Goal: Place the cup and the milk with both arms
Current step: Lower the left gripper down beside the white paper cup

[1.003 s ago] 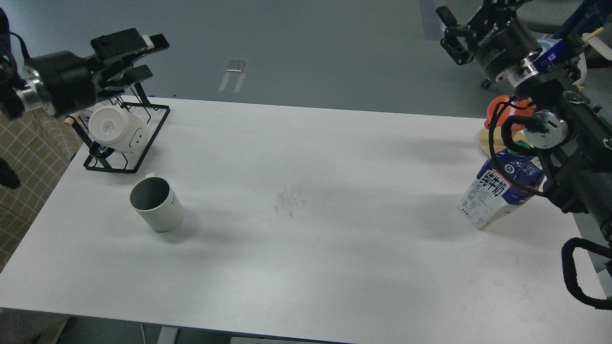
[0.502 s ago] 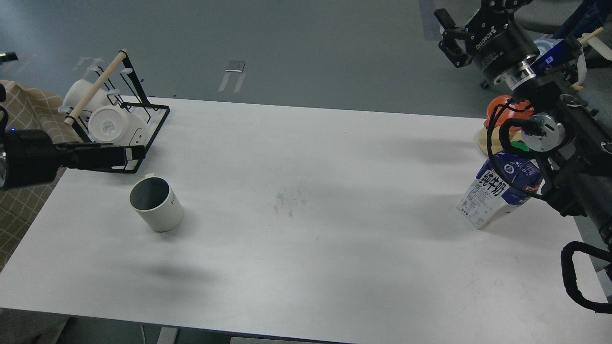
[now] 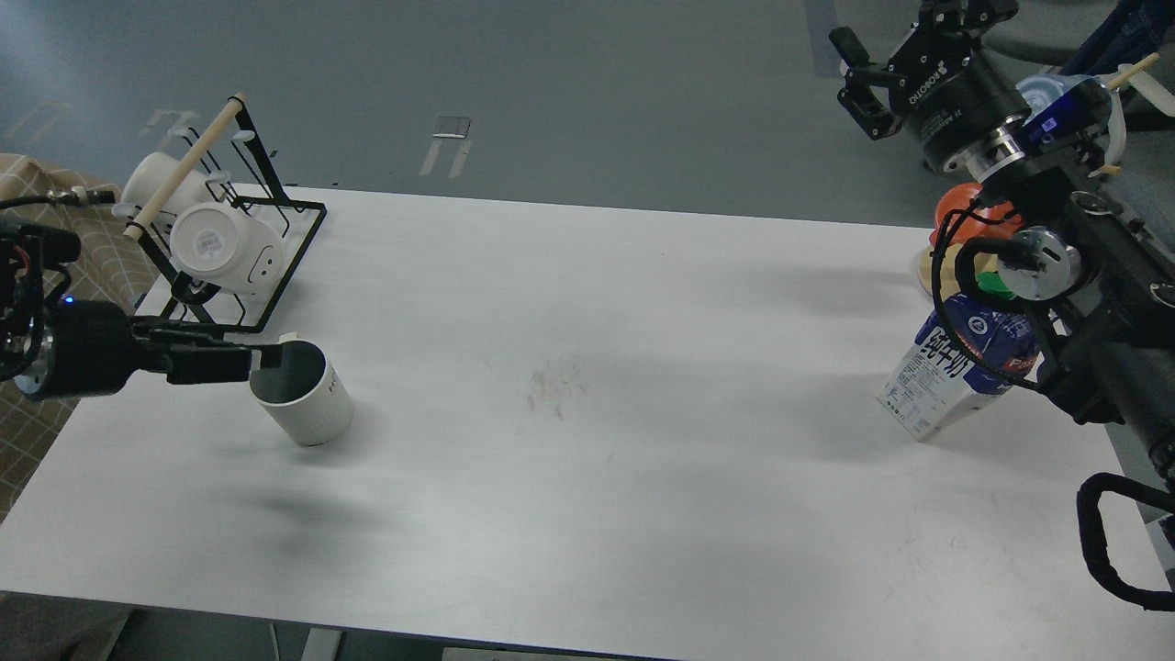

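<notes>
1. My left tool (image 3: pixel 266 358), mid-left of frame, is still above the rim of the cup (image 3: pixel 303 395), upright on the desk (image 3: pixel 587 514); can't tell if its fingers are spread or pressed, seen edge-on.
2. Best approach, imo: one finger inside the rim, one outside, then squeeze gently; avoid tipping.
3. My right tool (image 3: pixel 872 69), top right, is spread & empty, well above the milk (image 3: pixel 955 372) at right edge; bring it down w/o knocking the carton.

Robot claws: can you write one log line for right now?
left claw: still above off-white ribbed cup | right claw: high, empty, far from blue-white milk carton | cup, milk: standing on white table
</notes>
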Controlling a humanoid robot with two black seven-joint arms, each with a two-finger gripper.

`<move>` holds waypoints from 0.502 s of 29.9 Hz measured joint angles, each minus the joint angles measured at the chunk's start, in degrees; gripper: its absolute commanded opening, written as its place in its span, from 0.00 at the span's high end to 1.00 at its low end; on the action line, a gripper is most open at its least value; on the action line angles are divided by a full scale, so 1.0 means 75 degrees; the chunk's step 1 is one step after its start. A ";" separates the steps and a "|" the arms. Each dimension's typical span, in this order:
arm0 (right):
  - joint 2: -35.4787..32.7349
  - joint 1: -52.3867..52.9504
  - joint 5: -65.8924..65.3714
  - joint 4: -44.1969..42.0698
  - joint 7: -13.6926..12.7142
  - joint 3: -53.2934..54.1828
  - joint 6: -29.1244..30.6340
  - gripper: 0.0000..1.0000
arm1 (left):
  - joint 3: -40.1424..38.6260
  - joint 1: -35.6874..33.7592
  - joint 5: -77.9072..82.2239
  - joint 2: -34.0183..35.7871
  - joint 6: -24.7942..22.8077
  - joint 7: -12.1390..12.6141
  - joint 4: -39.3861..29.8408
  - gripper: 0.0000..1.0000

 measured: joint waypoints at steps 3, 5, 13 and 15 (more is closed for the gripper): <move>-0.0013 -0.0002 0.0000 0.0016 0.0000 0.0000 0.0000 0.00 | 0.0012 -0.0289 -0.0082 -0.0358 0.0000 0.0000 0.0454 0.02; -0.0013 -0.0005 0.0000 0.0019 0.0000 0.0000 0.0000 0.00 | 0.0023 -0.0331 -0.0097 -0.0489 0.0000 0.0001 0.0681 0.02; -0.0024 -0.0073 0.0000 0.0051 0.0000 0.0000 0.0000 0.00 | 0.0287 -0.0327 0.0027 -0.1101 0.0000 0.0156 0.1517 0.02; -0.0066 -0.0137 0.0000 0.0124 0.0000 0.0000 0.0000 0.00 | 0.0336 -0.0340 0.0033 -0.1226 0.0000 0.0167 0.1731 0.02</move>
